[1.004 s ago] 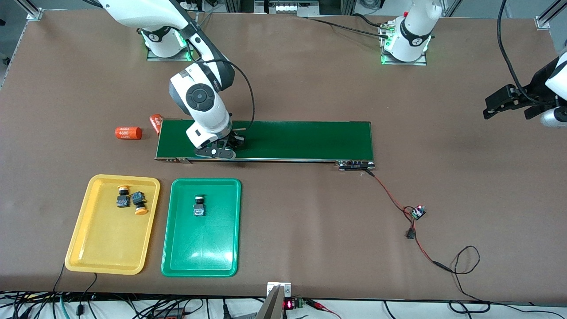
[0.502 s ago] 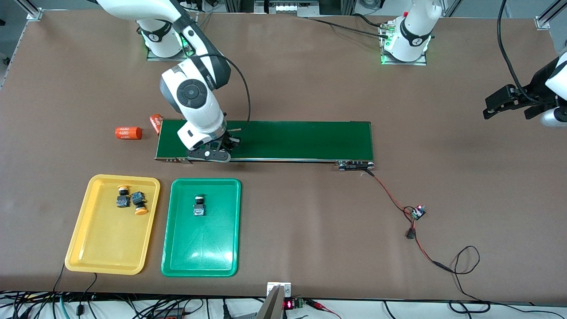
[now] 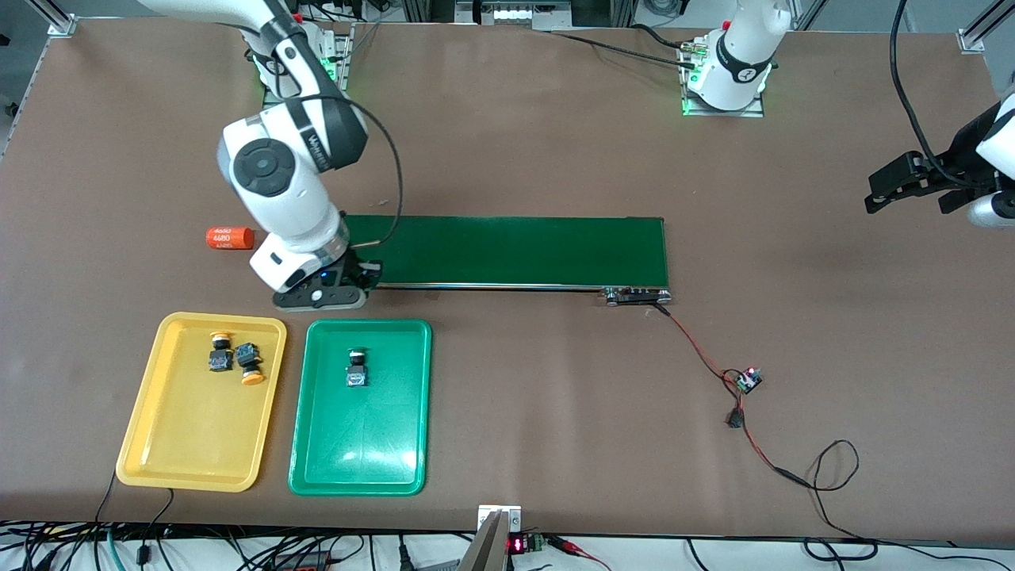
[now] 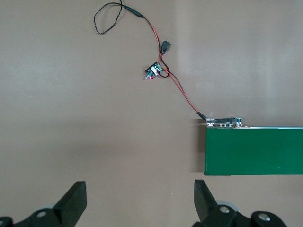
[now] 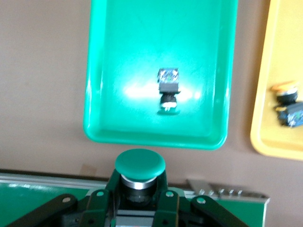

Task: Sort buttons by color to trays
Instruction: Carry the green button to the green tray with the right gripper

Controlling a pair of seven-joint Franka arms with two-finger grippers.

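Observation:
My right gripper (image 5: 138,196) is shut on a green-capped button (image 5: 140,163) and hangs over the belt's front edge, near the green tray (image 3: 361,444); in the front view the right gripper (image 3: 321,295) hides that button. In the green tray (image 5: 142,47) lies one green button (image 3: 357,369), also visible from the right wrist (image 5: 168,90). The yellow tray (image 3: 194,444) holds two yellow-orange buttons (image 3: 220,353) (image 3: 249,363). My left gripper (image 3: 904,186) waits open at the left arm's end of the table, with nothing between its fingers (image 4: 75,201).
A long dark-green belt (image 3: 515,250) crosses the table's middle. An orange cylinder (image 3: 230,237) lies beside the belt's end toward the right arm. Red-black wires run from the belt to a small circuit board (image 3: 748,379).
The right arm has carried the green button off the belt's surface, toward the right arm's end and nearer the trays. The left arm has not moved.

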